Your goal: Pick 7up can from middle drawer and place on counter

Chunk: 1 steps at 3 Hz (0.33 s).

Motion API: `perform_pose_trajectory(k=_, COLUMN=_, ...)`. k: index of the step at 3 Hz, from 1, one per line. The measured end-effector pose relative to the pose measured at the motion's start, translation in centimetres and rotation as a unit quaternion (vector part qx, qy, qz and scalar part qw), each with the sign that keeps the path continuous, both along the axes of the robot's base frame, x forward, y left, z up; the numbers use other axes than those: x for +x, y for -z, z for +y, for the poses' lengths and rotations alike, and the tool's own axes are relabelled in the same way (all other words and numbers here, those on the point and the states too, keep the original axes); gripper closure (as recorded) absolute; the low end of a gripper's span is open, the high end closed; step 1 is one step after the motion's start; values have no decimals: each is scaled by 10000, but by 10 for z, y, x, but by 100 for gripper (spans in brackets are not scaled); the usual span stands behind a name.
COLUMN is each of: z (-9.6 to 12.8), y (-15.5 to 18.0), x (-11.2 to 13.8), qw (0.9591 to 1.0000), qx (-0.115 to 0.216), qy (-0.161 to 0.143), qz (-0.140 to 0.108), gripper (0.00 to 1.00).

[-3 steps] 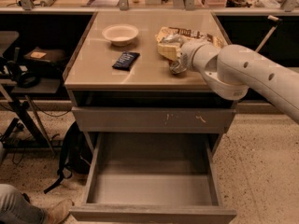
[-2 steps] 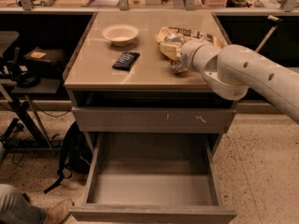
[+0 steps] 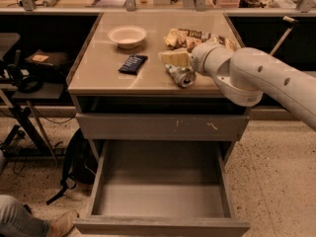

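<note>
The 7up can (image 3: 180, 76) lies tilted at the counter's (image 3: 98, 83) front right, silver lid toward me, on the top. My gripper (image 3: 176, 59) reaches in from the right, just above and against the can, and is fully open. The middle drawer (image 3: 163, 227) is pulled fully open below, and its smooth grey inside holds nothing. The drawer front with pale scratch marks (image 3: 163, 126) above it is closed.
On the counter are a white bowl (image 3: 127, 35), a flat dark-blue packet (image 3: 133, 63) and a brown-and-yellow snack bag (image 3: 197, 37) behind the gripper. A black backpack (image 3: 74, 157) leans at the cabinet's left. A person's leg and shoe (image 3: 29, 221) are at bottom left.
The gripper has opened, and the can has moved slightly down and to the left over the counter. Nothing else has moved.
</note>
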<state>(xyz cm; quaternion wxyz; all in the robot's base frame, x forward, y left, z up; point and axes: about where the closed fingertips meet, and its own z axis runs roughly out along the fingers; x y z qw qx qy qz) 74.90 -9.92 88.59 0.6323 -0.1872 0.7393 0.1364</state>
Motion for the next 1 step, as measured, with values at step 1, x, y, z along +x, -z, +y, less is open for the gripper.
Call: perform_pose_trajectory(k=1, z=0, y=0, x=0, qw=10000, qx=0, qy=0, qz=0, gripper=0)
